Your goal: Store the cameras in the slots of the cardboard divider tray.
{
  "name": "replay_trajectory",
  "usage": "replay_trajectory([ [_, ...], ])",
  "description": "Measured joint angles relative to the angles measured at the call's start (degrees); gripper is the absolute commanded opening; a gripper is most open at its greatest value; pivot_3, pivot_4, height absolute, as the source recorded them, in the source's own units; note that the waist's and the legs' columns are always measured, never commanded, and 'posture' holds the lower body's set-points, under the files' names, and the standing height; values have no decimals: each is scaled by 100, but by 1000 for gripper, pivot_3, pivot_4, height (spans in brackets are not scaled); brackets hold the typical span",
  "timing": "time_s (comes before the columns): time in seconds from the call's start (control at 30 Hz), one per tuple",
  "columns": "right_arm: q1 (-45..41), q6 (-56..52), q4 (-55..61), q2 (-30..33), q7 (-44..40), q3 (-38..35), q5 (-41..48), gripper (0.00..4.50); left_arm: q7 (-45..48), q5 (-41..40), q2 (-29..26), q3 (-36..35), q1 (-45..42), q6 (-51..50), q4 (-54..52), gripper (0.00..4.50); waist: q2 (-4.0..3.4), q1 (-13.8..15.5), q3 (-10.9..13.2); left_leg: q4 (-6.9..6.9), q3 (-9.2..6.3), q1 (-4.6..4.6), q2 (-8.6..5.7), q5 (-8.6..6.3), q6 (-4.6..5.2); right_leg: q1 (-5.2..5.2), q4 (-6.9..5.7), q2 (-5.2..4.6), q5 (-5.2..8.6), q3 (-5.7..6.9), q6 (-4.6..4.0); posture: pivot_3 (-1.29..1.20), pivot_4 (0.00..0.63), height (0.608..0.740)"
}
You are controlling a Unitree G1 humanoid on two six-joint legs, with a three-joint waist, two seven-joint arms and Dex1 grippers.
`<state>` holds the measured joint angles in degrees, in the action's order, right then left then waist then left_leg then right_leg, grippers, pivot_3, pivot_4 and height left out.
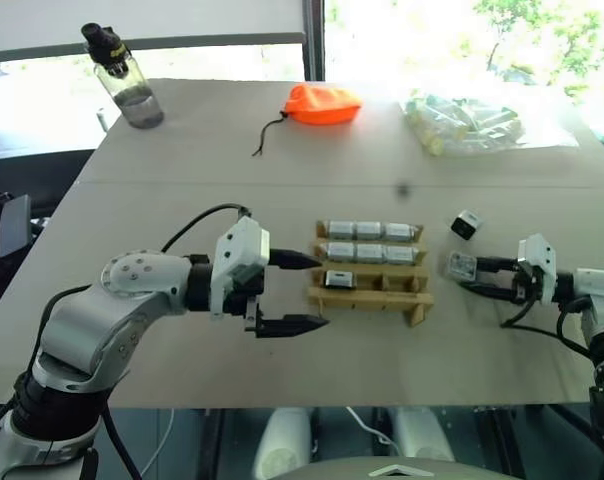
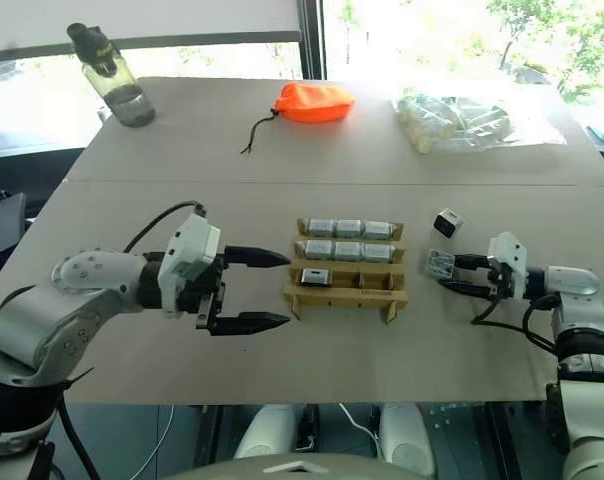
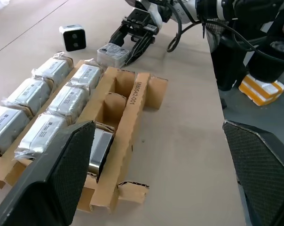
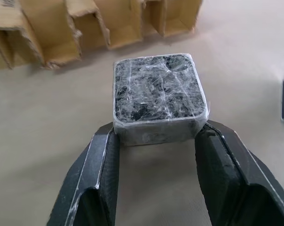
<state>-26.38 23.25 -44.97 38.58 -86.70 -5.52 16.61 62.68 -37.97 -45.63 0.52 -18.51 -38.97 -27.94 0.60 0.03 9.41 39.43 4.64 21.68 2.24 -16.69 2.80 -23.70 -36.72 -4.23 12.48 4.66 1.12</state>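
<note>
On the tan table (image 1: 182,380), seen from the head camera, the cardboard divider tray (image 1: 370,290) holds seven cameras: two full rows of three and one in the near row (image 1: 339,279), leaving two slots empty. A black-faced camera (image 1: 466,224) waits loose beyond the right gripper (image 1: 469,278), whose fingers pinch a wrapped camera (image 1: 461,265) beside the tray. The left gripper (image 1: 312,291) hovers wide apart at the tray's other end, empty.

From the left wrist, printing on a cardboard divider strip (image 3: 138,88) appears to read "M8642-001"; the stored cameras' labels are too small to read.

From the right wrist, both fingertips (image 4: 106,141) touch the wrapped camera's sides; by appearances two cameras remain to place.
</note>
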Motion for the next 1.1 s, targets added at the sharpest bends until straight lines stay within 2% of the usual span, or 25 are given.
replay_trajectory([
  [0.13, 139, 5, 1911, -293, 377, -13, 400, 1728, -294, 103, 629, 391, -751, -104, 732, 4500, -1, -20, 0, 3, 2, -2, 3, 2, -4, -1, -8, 5, 0, -4, 1, 0, 150, 726],
  [0.3, 73, 191, 3547, -336, 809, 379, 145, 1728, 16, 234, 970, 944, -1633, -276, 1697, 4500, -2, 14, 1, 0, -3, 8, -2, 2, -4, -8, -3, 6, 0, 21, 1, 0, 150, 726],
  [0.5, -131, 1170, 3743, -297, 905, 877, -581, 1728, 497, 540, 1171, 1345, -2325, -160, 2451, 4500, 0, 78, 2, 2, 2, 10, -7, 2, -3, -9, -1, 3, 0, 27, 2, 0, 150, 726],
  [0.67, -443, 2294, 3482, -122, 1155, 1198, -1323, 1728, 653, 860, 1598, 1701, -2527, -10, 2845, 4500, 2, 73, 3, 3, 2, 10, -5, 2, -3, -10, -2, 5, 0, 26, 2, 0, 150, 726],
  [1.1, -1003, 3446, 2546, -59, 2990, 1536, -3235, 1728, 613, 1350, 1783, 1890, -2797, -191, 2985, 4500, 2, 68, 4, 2, 11, 10, -2, 2, -4, -14, -3, 5, 1, 19, 2, 0, 150, 726],
])
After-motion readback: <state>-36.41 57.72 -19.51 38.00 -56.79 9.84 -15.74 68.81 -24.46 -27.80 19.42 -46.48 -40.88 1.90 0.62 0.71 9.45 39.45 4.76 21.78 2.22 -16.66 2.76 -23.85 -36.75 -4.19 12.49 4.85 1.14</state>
